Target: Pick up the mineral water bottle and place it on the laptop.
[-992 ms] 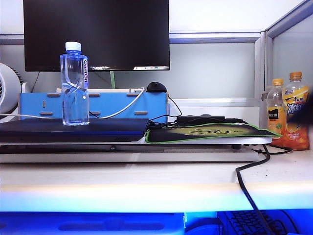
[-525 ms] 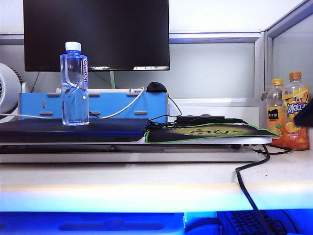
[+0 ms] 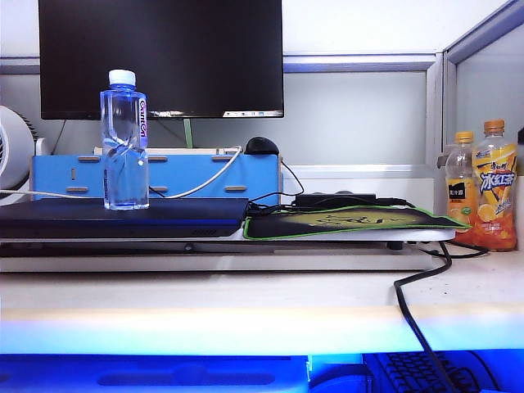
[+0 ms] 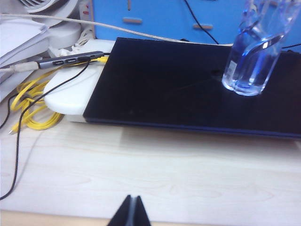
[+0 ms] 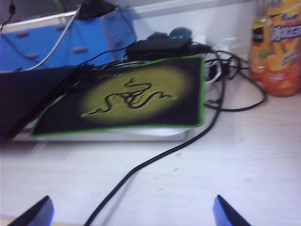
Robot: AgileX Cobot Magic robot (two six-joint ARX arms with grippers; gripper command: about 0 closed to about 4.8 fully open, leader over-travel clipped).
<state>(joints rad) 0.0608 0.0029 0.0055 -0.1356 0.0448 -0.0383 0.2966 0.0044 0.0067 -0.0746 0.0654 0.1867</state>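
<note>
The mineral water bottle (image 3: 125, 147), clear blue with a white cap, stands upright on the laptop (image 3: 123, 217), a thin dark slab at the left of the desk. The left wrist view shows the bottle's base (image 4: 251, 61) resting on the laptop lid (image 4: 178, 89). My left gripper (image 4: 131, 212) is shut, hovering over bare desk in front of the laptop. My right gripper (image 5: 133, 213) is open and empty, its blue fingertips (image 5: 40, 212) wide apart above the desk before the mouse pad. Neither gripper shows in the exterior view.
A green-edged mouse pad (image 3: 344, 221) lies right of the laptop. An orange juice bottle and an iced tea bottle stand at the far right. A black cable (image 3: 417, 303) runs over the desk's front. Behind are a monitor (image 3: 160, 57) and a blue organiser (image 3: 188, 176). Yellow cable (image 4: 33, 103) lies left of the laptop.
The dark blur of my right arm in front of the drink bottles has drawn off the right edge of the exterior view. The bottle and laptop have not moved.
</note>
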